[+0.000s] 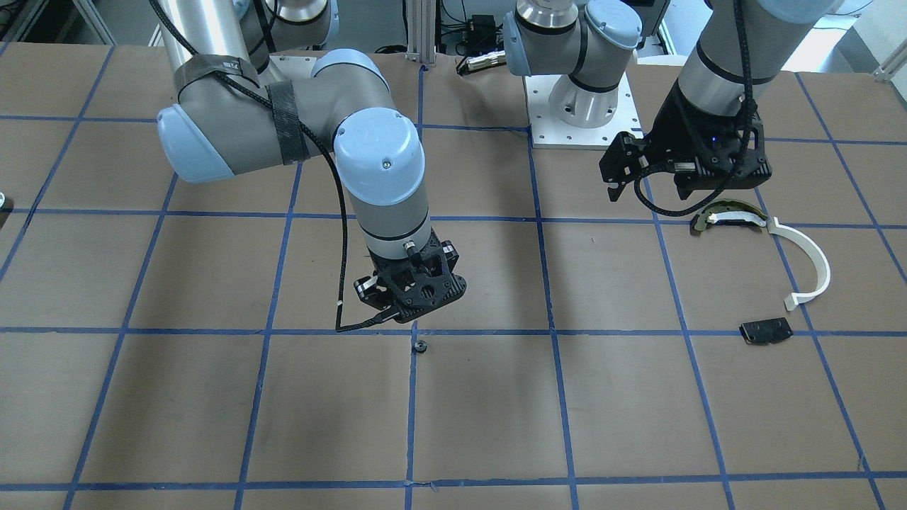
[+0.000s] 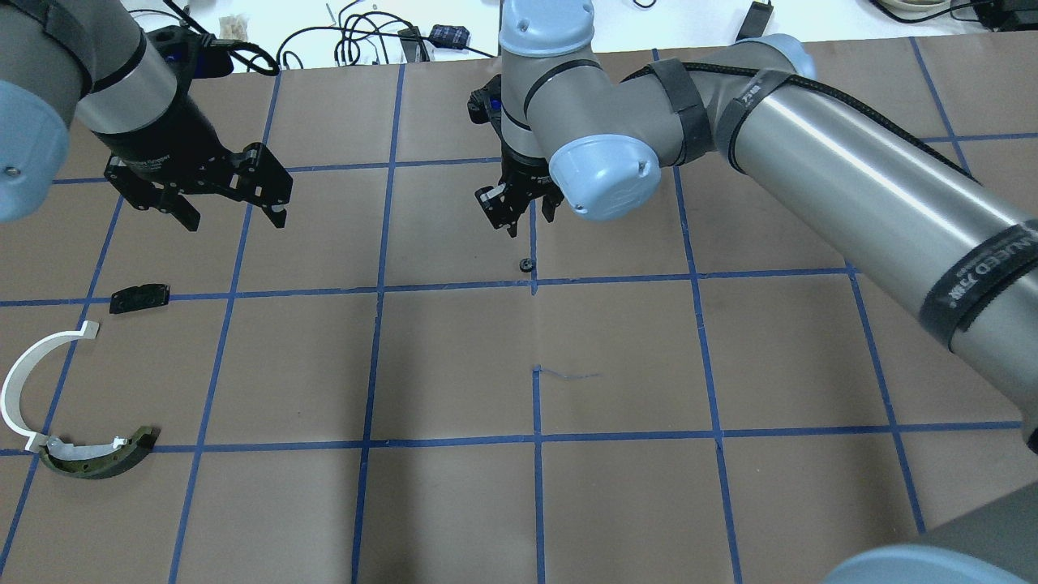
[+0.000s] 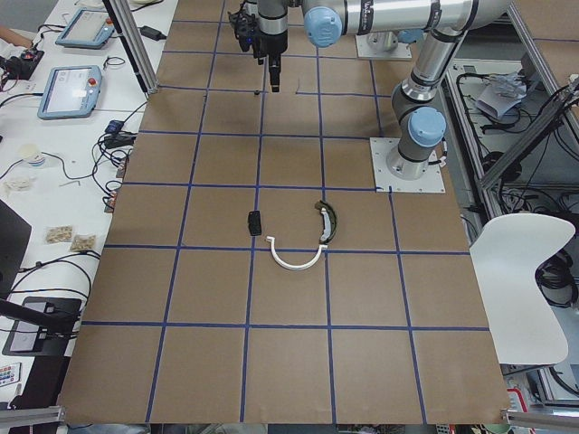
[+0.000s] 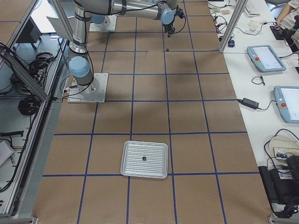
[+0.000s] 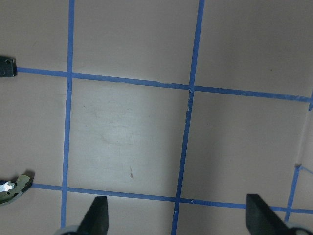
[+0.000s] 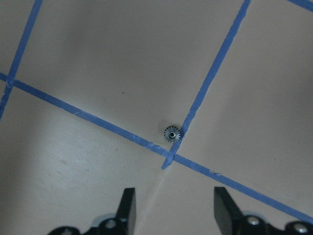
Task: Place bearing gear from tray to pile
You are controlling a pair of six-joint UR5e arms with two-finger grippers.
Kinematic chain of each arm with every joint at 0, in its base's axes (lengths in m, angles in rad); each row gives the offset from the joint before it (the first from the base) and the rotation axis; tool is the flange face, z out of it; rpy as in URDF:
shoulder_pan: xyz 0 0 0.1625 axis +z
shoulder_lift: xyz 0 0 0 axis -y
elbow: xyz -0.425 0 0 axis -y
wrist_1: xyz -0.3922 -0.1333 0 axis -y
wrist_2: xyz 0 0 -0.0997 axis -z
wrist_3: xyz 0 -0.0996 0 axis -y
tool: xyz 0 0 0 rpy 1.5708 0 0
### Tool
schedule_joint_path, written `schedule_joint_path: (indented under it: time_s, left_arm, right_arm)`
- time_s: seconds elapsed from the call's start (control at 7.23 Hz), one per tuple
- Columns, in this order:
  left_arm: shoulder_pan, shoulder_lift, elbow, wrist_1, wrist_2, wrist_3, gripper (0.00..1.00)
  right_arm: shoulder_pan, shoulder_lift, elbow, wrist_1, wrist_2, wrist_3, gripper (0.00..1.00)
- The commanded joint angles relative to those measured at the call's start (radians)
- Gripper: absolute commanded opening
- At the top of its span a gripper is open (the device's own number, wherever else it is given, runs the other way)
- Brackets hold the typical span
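A small dark bearing gear lies on the brown table beside a blue tape crossing; it also shows in the front view and the overhead view. My right gripper hangs well above the table near it, open and empty, and also shows overhead. The pile lies far off on my left side: a white half-ring, a dark and cream arc piece and a flat black plate. My left gripper is open and empty above the table near the pile. The silver tray shows only in the exterior right view.
A small dark part lies in the middle of the tray. The table is brown paper with a blue tape grid. Cables, tablets and gear lie on white benches beyond the table's far edge.
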Motion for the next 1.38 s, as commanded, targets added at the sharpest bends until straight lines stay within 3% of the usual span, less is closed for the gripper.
schedule_joint_path:
  time_s: [0.0, 0.14, 0.28, 0.41, 0.55, 0.69, 1.11, 1.24]
  left_arm:
    - [-0.001, -0.019, -0.003, 0.036, -0.014, 0.052, 1.00]
    - [-0.004, -0.051, -0.005, 0.054, -0.017, 0.041, 1.00]
    - [-0.010, -0.084, -0.019, 0.157, -0.022, 0.035, 1.00]
    - [-0.037, -0.130, -0.031, 0.230, -0.089, -0.008, 1.00]
    - [-0.095, -0.178, -0.028, 0.246, -0.147, -0.058, 1.00]
    - [-0.150, -0.230, -0.023, 0.275, -0.148, -0.100, 1.00]
    - [-0.284, -0.451, -0.019, 0.570, -0.149, -0.152, 1.00]
    - [-0.330, -0.500, -0.011, 0.598, -0.142, -0.163, 1.00]
  right_arm:
    - [-0.028, -0.036, 0.006, 0.029, -0.091, -0.088, 1.00]
    - [-0.078, -0.083, 0.002, 0.146, -0.101, -0.231, 1.00]
    - [-0.185, -0.158, 0.009, 0.229, -0.098, -0.357, 1.00]
    - [-0.306, -0.226, 0.015, 0.327, -0.098, -0.543, 1.00]
    - [-0.427, -0.275, 0.017, 0.390, -0.098, -0.735, 0.99]
    - [-0.541, -0.306, 0.015, 0.424, -0.101, -0.871, 0.99]
    - [-0.910, -0.302, 0.015, 0.391, -0.150, -1.337, 0.97]
    - [-1.007, -0.250, 0.015, 0.301, -0.183, -1.398, 0.97]
